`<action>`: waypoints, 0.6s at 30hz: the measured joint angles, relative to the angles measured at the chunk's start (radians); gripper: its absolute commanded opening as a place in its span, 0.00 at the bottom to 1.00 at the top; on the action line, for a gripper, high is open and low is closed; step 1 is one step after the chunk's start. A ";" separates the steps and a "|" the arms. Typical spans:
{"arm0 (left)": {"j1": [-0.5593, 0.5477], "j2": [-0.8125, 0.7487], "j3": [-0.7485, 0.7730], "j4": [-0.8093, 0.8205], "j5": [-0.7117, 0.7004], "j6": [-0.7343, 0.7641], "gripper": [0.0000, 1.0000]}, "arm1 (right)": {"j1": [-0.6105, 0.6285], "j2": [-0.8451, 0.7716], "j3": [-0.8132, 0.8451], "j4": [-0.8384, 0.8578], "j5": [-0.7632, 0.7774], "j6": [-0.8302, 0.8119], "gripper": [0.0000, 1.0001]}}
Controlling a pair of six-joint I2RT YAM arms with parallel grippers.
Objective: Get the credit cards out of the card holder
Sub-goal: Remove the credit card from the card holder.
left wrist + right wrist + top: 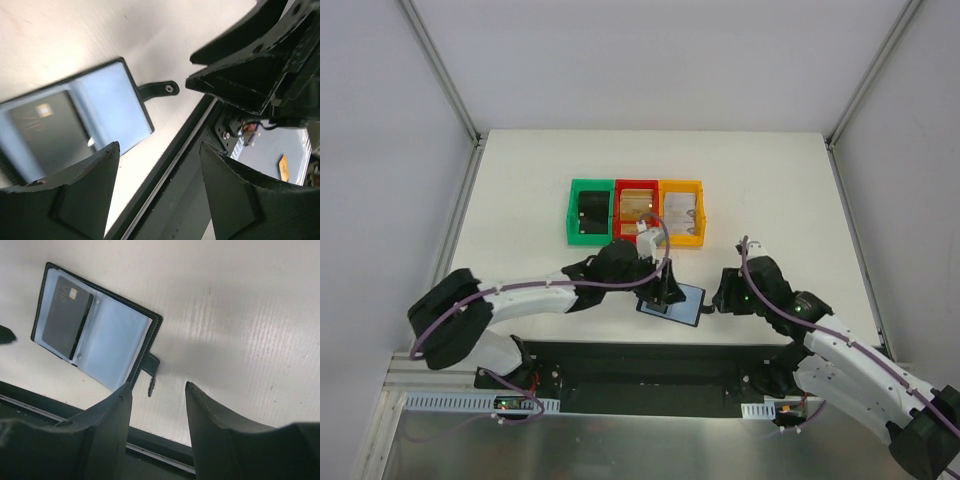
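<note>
The card holder (682, 303) lies open and flat near the table's front edge, its black tab (150, 366) pointing right. A dark credit card (65, 316) with a small gold chip sits in its left bluish panel (47, 131); the right panel (116, 104) looks bare. My left gripper (666, 292) hangs over the holder's left part, open and empty (160, 150). My right gripper (717, 301) stands just right of the tab, open, with only table between its fingers (157, 387). A tan card (637, 205) and a pale card (681, 208) lie in the bins.
Three bins stand side by side at mid-table: green (572, 212) with flat black cards (591, 207), red (618, 188) and orange (699, 190). The black base rail (650, 365) runs right along the table's near edge below the holder.
</note>
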 measured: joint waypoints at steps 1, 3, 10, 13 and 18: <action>0.027 -0.053 -0.028 0.000 -0.002 -0.003 0.64 | 0.000 0.009 0.011 0.001 -0.006 -0.003 0.49; 0.077 -0.137 -0.069 -0.003 -0.007 -0.006 0.63 | 0.000 0.028 0.028 0.011 -0.024 -0.008 0.48; 0.178 -0.211 -0.146 -0.035 -0.045 -0.006 0.47 | 0.024 0.111 0.037 0.119 -0.140 -0.005 0.36; 0.178 -0.156 -0.147 -0.033 -0.037 -0.005 0.36 | 0.053 0.177 0.039 0.188 -0.188 0.002 0.33; 0.177 -0.058 -0.147 -0.021 -0.018 -0.011 0.31 | 0.080 0.306 0.041 0.271 -0.225 0.023 0.34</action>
